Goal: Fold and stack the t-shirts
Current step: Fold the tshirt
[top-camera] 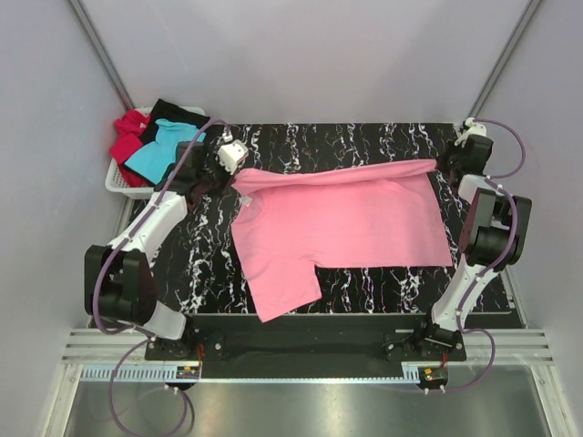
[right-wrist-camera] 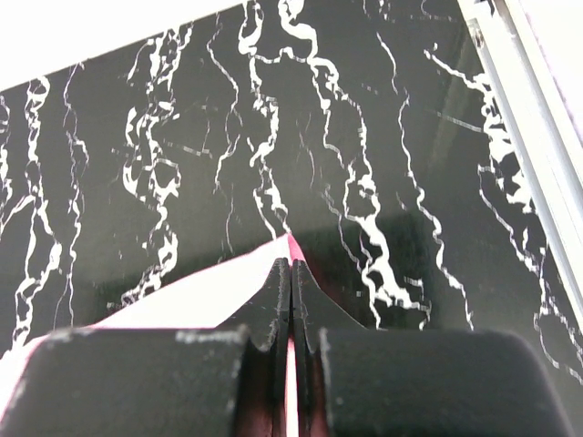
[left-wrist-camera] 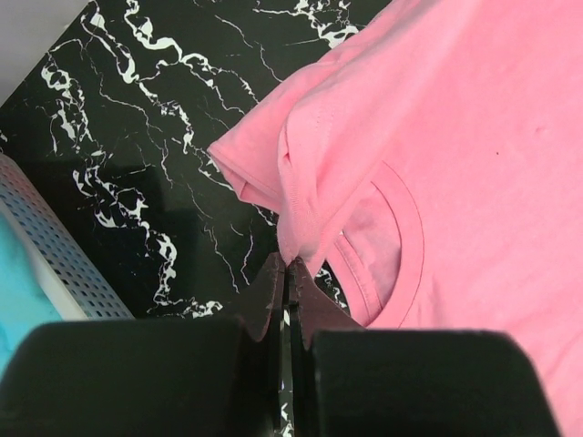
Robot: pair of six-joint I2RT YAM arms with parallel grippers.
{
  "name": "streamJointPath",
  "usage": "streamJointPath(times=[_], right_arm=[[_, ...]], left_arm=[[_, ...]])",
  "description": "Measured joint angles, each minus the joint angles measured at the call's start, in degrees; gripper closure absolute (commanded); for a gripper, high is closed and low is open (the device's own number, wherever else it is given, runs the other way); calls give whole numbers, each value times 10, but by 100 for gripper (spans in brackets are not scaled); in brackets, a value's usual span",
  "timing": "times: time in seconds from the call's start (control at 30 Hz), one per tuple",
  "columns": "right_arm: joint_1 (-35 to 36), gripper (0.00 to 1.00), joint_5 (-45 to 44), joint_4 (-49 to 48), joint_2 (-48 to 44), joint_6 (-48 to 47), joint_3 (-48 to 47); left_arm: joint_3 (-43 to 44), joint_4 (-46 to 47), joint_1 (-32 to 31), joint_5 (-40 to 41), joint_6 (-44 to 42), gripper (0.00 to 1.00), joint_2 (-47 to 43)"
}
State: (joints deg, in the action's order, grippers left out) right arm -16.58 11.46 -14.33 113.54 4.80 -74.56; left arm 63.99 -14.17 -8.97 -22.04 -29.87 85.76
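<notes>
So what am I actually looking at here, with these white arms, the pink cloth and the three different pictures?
You are seeing two robot arms bolted to the near edge of a black marbled table. The wide picture comes from a camera fixed above and behind them. The other two come from small cameras on each wrist, looking along that arm's own two fingers.

Spread across the table is a pink t-shirt. The left gripper is shut on the shirt's edge near the collar. The right gripper is shut on a corner of the same shirt at the far right of the table. Together they hold its far edge stretched between them.

At the table's far left corner stands a white basket holding more shirts: a turquoise one, a red one and a black one.
</notes>
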Motion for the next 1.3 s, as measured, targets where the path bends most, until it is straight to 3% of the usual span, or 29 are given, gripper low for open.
streamJointPath(times=[0.03,0.1,0.13,0.17,0.2,0.53,0.63,0.77,0.97,1.07,1.17,1.3], right_arm=[[0,89,0,-1,-7,0,9],[0,51,0,-4,-17,2,23],[-1,33,0,-5,-21,0,29],[-2,7,1,-8,-24,0,34],[-3,1,0,-8,-28,2,39],[-7,0,2,-1,-107,15,86],[-7,0,14,40,-127,33,61],[-4,10,15,140,-118,87,-17],[14,22,1,260,-68,131,-117],[50,34,-36,335,-12,118,-183],[81,37,-65,392,43,110,-242],[103,40,-92,457,75,98,-252]], left_arm=[[-5,0,0,2,-1,95,-5],[-13,0,0,5,-6,69,-13],[-16,-1,0,8,-8,2,-16],[-17,-3,0,13,-10,1,-19],[-18,-4,0,18,-7,1,-21],[-12,-13,0,58,47,1,-83],[19,-19,-5,82,137,1,-90],[63,-29,-20,142,326,1,-76],[91,-52,-61,196,525,4,8],[130,-73,-97,222,570,7,81],[172,-88,-117,243,602,11,143],[207,-104,-113,274,634,14,199]])
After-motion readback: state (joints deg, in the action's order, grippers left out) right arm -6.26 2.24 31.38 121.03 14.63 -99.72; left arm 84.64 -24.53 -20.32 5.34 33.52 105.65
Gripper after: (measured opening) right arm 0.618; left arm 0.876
